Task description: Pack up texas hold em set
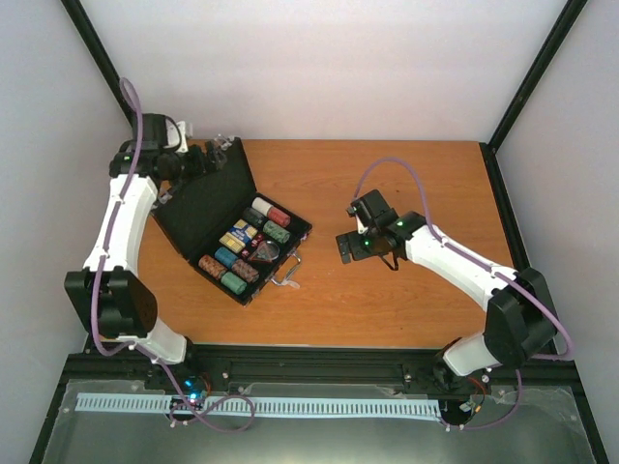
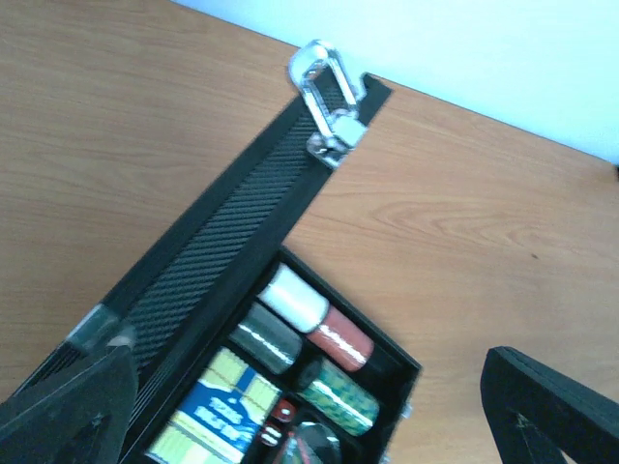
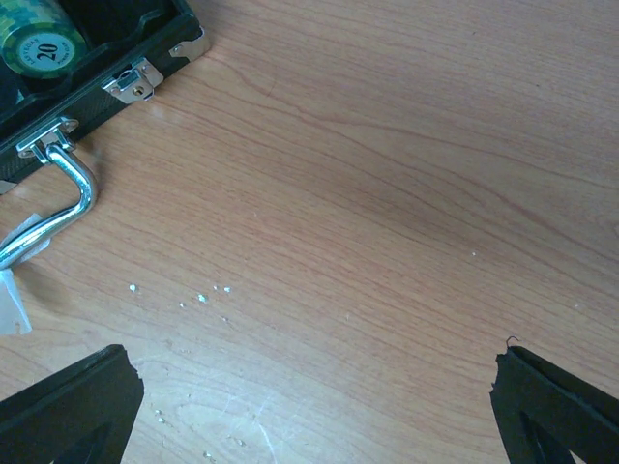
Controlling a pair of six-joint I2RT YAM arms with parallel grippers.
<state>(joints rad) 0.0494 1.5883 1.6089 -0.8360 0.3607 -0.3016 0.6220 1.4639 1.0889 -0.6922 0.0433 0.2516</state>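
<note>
White link shells on the left arm and the right arm are being joined by bulky black joint housings. A lilac cable is being carried along each arm in loose loops. A small green light is being shown near each wrist. Flat, matte-black fingers are being seen with slightly rough edges.

The top external camera looks down from above and behind the arm bases, wide enough to take in the whole counter and the open case. The left wrist camera hangs close over the case's lid, angled toward the far wall, with the left arm's fingers at its lower corners. The right wrist camera faces down, close to the counter, with the right arm's fingers low in frame (the handle at its upper left also shows from overhead).
</note>
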